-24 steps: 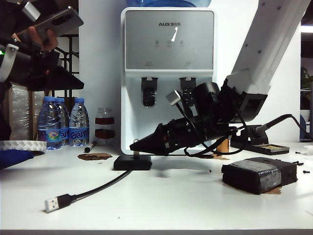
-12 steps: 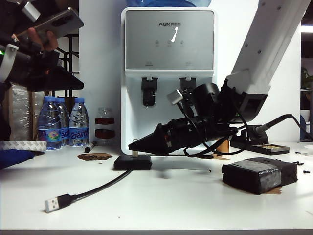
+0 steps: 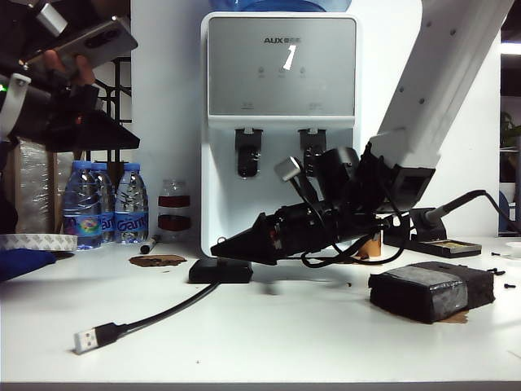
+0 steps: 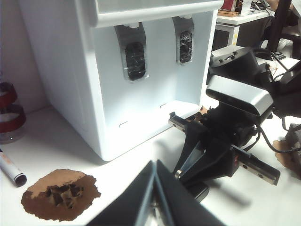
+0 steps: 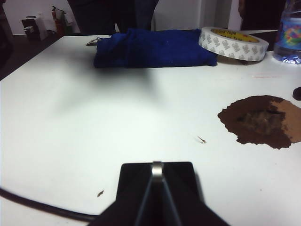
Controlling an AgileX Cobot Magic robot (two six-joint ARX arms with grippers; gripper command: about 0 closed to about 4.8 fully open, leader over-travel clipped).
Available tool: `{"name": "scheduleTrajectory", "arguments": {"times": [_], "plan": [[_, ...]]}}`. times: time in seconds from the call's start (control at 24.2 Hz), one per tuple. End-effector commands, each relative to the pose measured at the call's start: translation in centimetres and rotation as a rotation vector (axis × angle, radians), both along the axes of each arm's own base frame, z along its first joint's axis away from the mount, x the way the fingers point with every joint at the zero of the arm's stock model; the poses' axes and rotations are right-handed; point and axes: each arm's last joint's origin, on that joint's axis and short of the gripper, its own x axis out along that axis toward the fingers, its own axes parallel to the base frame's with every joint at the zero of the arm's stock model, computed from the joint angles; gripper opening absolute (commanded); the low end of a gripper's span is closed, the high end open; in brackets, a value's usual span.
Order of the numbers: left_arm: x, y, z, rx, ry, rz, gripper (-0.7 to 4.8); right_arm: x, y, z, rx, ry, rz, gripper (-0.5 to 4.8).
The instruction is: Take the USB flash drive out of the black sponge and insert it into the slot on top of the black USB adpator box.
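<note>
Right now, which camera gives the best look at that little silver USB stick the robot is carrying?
The right wrist view: the USB flash drive sits pinched at the shut right gripper tips, over the black USB adpator box. The exterior view hides the drive behind the right gripper. The left wrist view shows the shut left gripper but no clear drive.

"AUX" stands in dark letters on the grey front panel of the water dispenser (image 3: 281,98); the blue labels of the water bottles (image 3: 106,213) read partly "Gant", the rest unreadable
</note>
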Motion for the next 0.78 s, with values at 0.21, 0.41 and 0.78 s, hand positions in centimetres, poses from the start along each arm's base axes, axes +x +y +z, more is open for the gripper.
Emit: {"name": "scheduleTrajectory", "arguments": {"times": [0.21, 0.41, 0.78], "plan": [[0.0, 0.0, 0.3, -0.004, -0.017, -0.004, -0.04, 0.1, -0.1, 0.1, -0.012, 0.048, -0.005, -0.03], [0.0, 0.0, 0.2, -0.004, -0.015, -0.007, -0.04, 0.0, -0.1, -0.2, -0.061, 0.173, -0.019, -0.03], [-0.1, -0.1, 0.2, -0.008, -0.014, -0.028, -0.04, -0.7, 0.4, -1.0, -0.125, 0.148, 0.018, -0.03]]}}
